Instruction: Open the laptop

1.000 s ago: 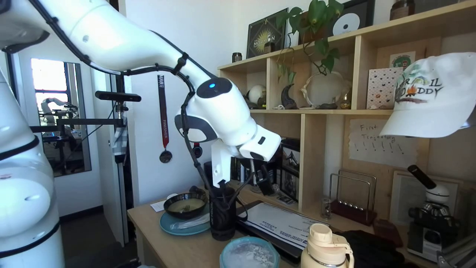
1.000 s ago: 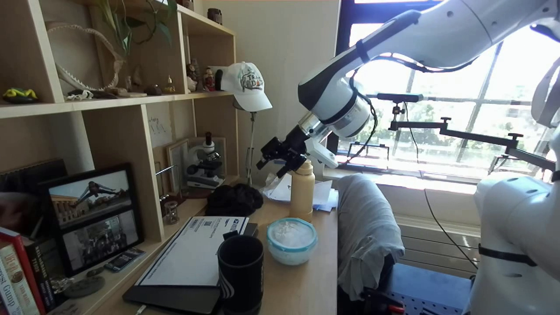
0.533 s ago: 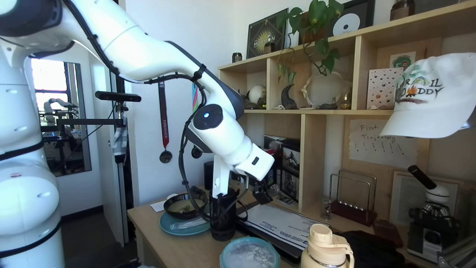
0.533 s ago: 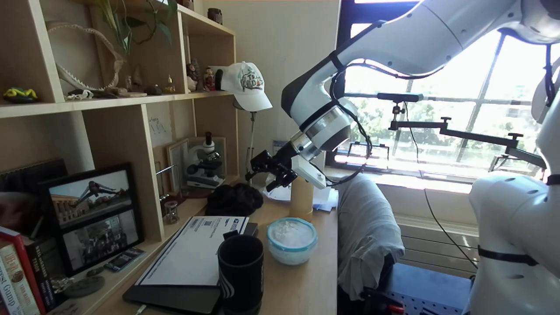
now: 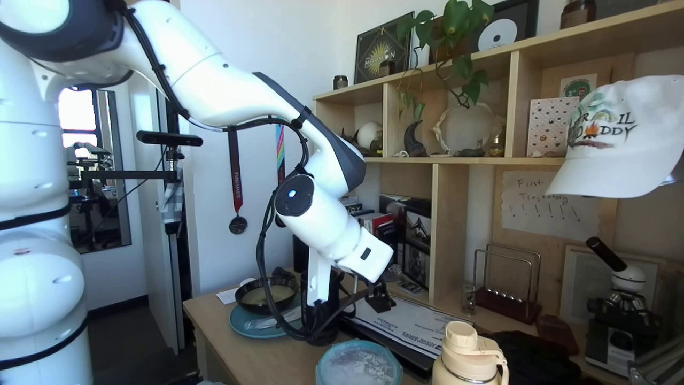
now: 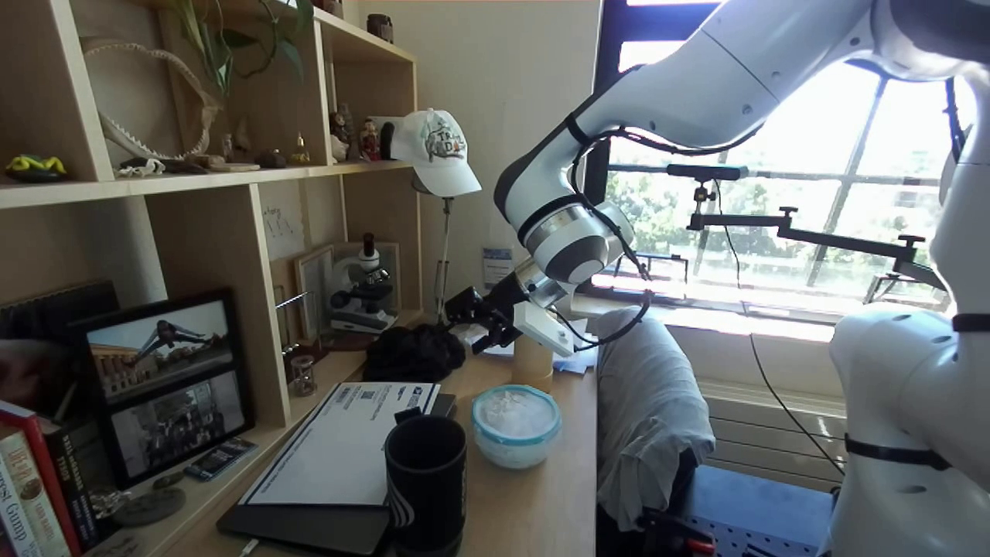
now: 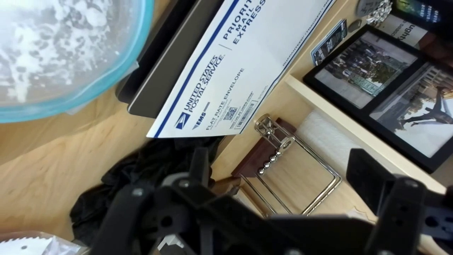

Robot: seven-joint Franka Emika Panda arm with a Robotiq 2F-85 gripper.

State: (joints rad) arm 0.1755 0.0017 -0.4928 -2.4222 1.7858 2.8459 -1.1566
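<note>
wrist view: gripper [image 7: 279, 159] stands wide, empty (reach stage, likely), and next should clear envelope [image 7: 230, 71] off the laptop [image 7: 156, 92]!

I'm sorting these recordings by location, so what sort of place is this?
Probably an office or home study, though the pictures don't settle which: there's a wooden desk, a laptop lying on it, and a few books close by.

Room: office or study.
Work surface: pale rectangular wooden bench [image 6: 526, 503].
Long edge: pale wooden compartment shelving [image 6: 209, 240], upright paper books [image 6: 48, 476].
Corner across from shelving: loose white paper sheets [image 6: 582, 360].
</note>
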